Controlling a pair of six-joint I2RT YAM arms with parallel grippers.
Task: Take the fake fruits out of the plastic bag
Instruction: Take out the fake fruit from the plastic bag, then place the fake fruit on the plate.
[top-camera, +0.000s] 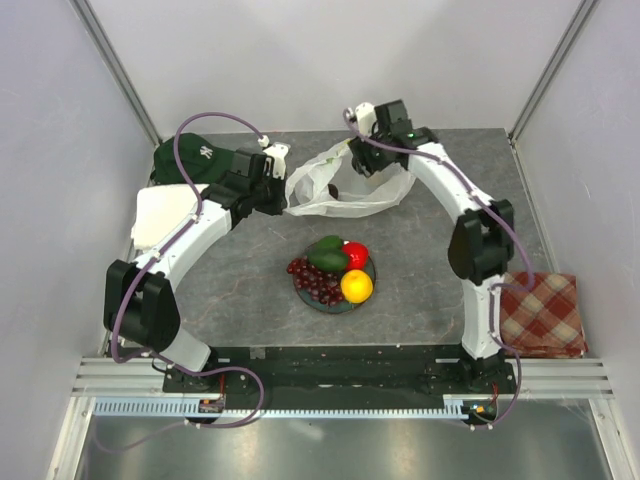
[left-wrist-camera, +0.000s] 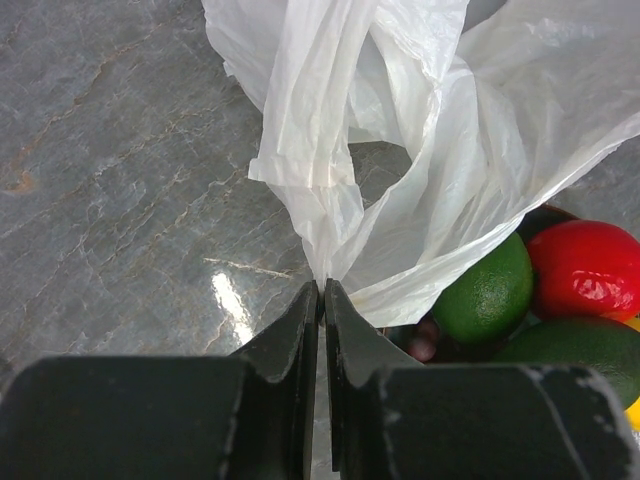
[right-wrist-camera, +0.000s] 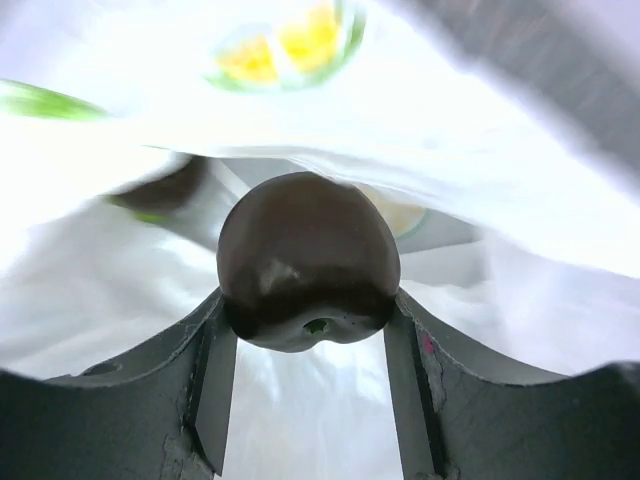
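The white plastic bag (top-camera: 345, 185) lies at the back middle of the table. My left gripper (top-camera: 283, 205) is shut on the bag's left edge (left-wrist-camera: 330, 215); the film is pinched between its jaws (left-wrist-camera: 322, 288). My right gripper (top-camera: 368, 165) reaches into the bag and is shut on a dark purple-brown fruit (right-wrist-camera: 308, 262), held between both fingers (right-wrist-camera: 215, 380) with white film all around. The teal-grey plate (top-camera: 335, 309) holds the grape bunch (top-camera: 312, 280), two green pieces (top-camera: 327, 254), a red apple (top-camera: 355, 254) and a yellow-orange fruit (top-camera: 357, 286).
A dark green cap (top-camera: 185, 160) lies at the back left, behind a white sheet (top-camera: 160, 215). A red checked cloth (top-camera: 540, 315) lies at the right front. In the left wrist view a round green fruit (left-wrist-camera: 485, 290) and the red apple (left-wrist-camera: 585, 268) show past the bag.
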